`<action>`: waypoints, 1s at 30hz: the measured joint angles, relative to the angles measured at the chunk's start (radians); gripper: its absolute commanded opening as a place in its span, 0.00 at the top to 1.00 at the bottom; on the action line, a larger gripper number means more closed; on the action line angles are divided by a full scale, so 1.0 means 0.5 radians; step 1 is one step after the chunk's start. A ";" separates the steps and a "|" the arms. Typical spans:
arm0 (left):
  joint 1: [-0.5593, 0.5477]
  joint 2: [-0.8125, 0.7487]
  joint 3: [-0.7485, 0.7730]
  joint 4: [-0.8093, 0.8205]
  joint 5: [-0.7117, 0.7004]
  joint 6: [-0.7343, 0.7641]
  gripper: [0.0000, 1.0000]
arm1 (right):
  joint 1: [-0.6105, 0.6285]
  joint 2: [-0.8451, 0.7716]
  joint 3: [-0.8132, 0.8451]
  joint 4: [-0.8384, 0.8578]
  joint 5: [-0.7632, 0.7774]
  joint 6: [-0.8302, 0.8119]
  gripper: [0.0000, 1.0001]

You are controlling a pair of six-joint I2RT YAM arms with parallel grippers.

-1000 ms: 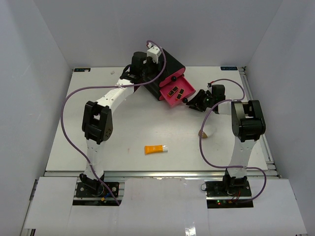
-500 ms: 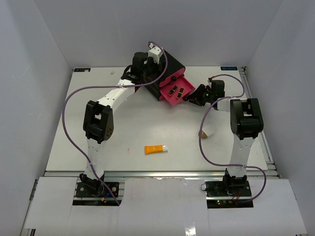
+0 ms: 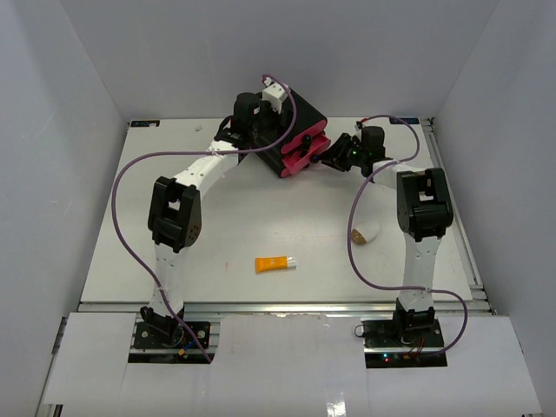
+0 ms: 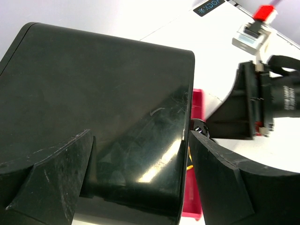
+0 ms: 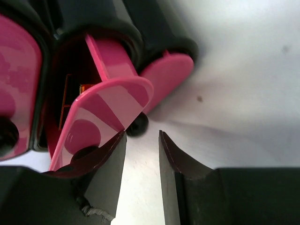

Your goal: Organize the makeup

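Observation:
The black box (image 3: 300,117) with pink drawer fronts (image 3: 300,155) stands at the table's back. My left gripper (image 3: 250,117) is at its top, and in the left wrist view (image 4: 140,136) the right finger is at the box's edge, the left one over its broad black face. My right gripper (image 3: 334,156) is at the drawer fronts, slightly open and empty (image 5: 142,139). Its left finger (image 5: 101,164) touches the middle pink drawer (image 5: 112,103), which is slightly ajar with a gold glint (image 5: 70,89) inside. The orange tube (image 3: 274,263) and the egg-shaped piece (image 3: 366,232) lie on the table. The tan bottle is out of view.
A black drawer knob (image 5: 137,124) sits just beyond my right fingertips. Purple cables loop off both arms over the table (image 3: 261,217). White walls close in the back and both sides.
My right gripper moved up and left against the open pink drawer, which slid nearly shut and hid the lipstick tubes. The egg-shaped piece is uncovered. The left arm held still.

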 measured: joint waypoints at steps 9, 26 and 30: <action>0.000 0.027 0.003 0.061 0.020 -0.037 0.07 | 0.059 0.256 0.434 -0.103 -0.002 0.010 0.61; 0.003 0.043 0.064 0.006 0.023 -0.146 0.06 | 0.049 0.187 0.188 0.021 -0.069 -0.140 0.55; 0.003 0.050 0.078 -0.004 0.023 -0.160 0.06 | 0.030 0.177 0.102 0.107 -0.154 -0.188 0.48</action>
